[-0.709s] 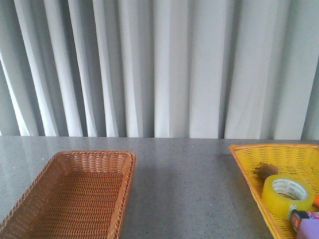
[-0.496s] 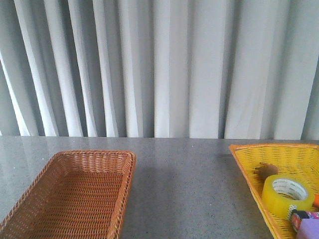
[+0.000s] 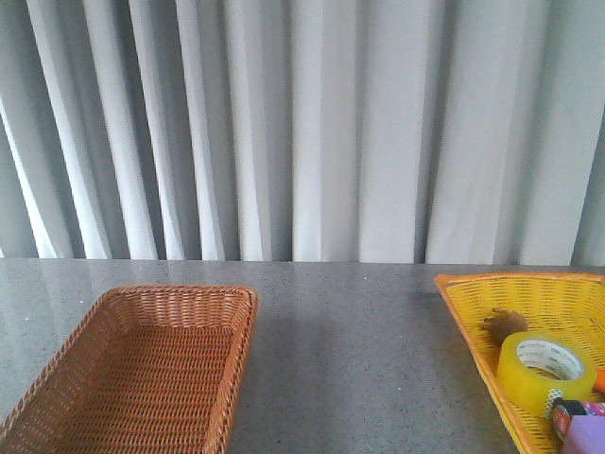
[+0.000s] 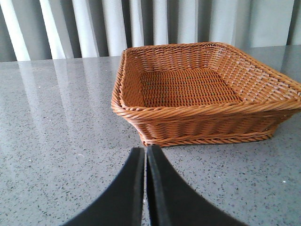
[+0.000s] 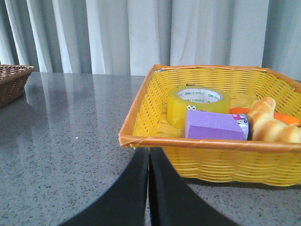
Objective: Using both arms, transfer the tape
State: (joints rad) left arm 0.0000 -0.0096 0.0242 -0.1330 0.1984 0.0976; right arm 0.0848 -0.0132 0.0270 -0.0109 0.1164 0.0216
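Right wrist view showed us the right gripper (image 5: 148, 155) closed, the tape (image 5: 198, 106) at its one o'clock crowded by a purple block (image 5: 214, 125), risking a snag.

The left gripper (image 4: 145, 155), its fingers pressed together, sits just before an empty brown wicker basket (image 4: 202, 115) on the speckled grey table (image 4: 56, 141).
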